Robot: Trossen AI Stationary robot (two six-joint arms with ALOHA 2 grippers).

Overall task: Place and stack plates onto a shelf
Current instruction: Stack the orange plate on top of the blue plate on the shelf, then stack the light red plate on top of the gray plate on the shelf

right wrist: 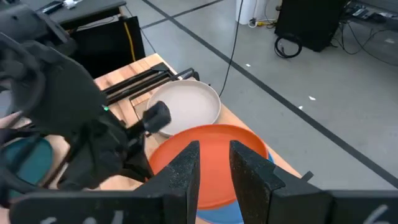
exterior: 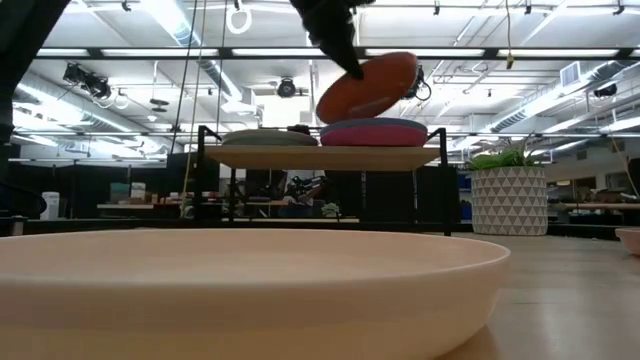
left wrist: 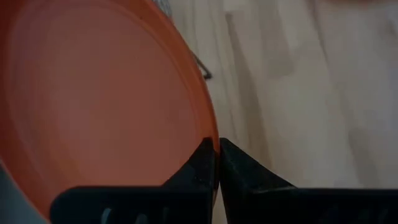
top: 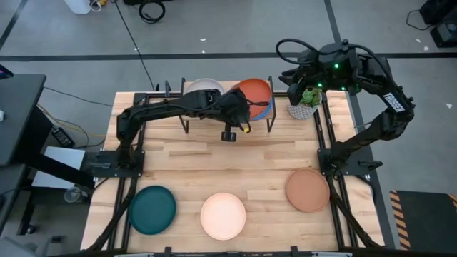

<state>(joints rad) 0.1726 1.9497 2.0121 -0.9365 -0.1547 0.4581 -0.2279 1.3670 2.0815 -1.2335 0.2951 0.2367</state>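
Observation:
My left gripper (left wrist: 217,148) is shut on the orange plate (top: 255,91) and holds it tilted over the right half of the shelf (exterior: 320,157). Under it lies a stack with a blue plate on a magenta one. A grey plate (top: 203,87) rests flat on the shelf's left half. The dark teal plate (top: 152,209), cream plate (top: 223,215) and tan-brown plate (top: 308,190) lie flat along the table's near edge. My right gripper (right wrist: 214,158) hovers open at the far right, off the shelf's right end. My left gripper pinches the orange plate's rim (left wrist: 211,134) between its two fingers, one on the inner face and one on the underside. It comes from above, slanting down, as the low view shows. The plate is tilted; its low edge (exterior: 325,112) is close over the stack, touching or not I cannot tell.
A potted plant in a white patterned pot (top: 303,107) stands right of the shelf, beneath my right arm. Black rails (top: 328,143) run along the table's left and right sides. Bare wood (top: 228,164) lies between the shelf and the three near plates.

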